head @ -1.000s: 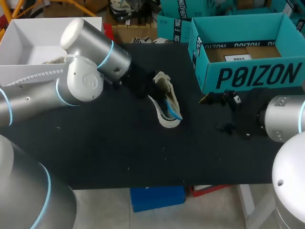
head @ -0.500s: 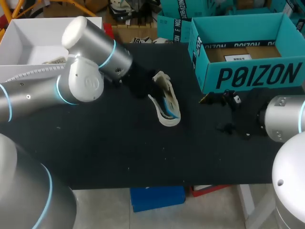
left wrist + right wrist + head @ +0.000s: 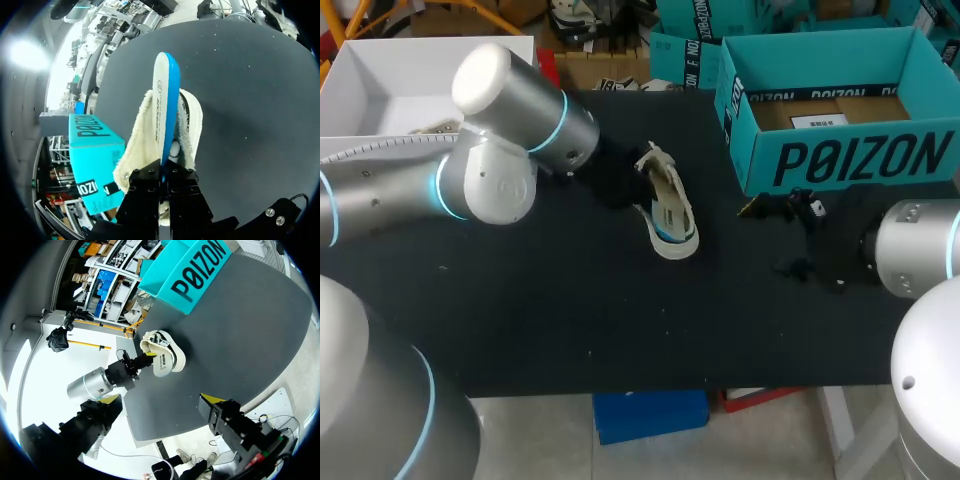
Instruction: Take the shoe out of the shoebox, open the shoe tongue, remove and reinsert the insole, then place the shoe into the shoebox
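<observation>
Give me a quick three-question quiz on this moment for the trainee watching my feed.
1. True or false: the shoe lies inside the teal shoebox.
2. What is the left pincer shut on? A) the insole B) a shoelace C) the shoebox's rim
3. Fill in: in the head view, the right pincer is over the table, close to the front wall of the ____.

Key:
1. False: it stands upright on the black table.
2. A: the blue-edged insole stands in the shoe's opening.
3. shoebox
</observation>
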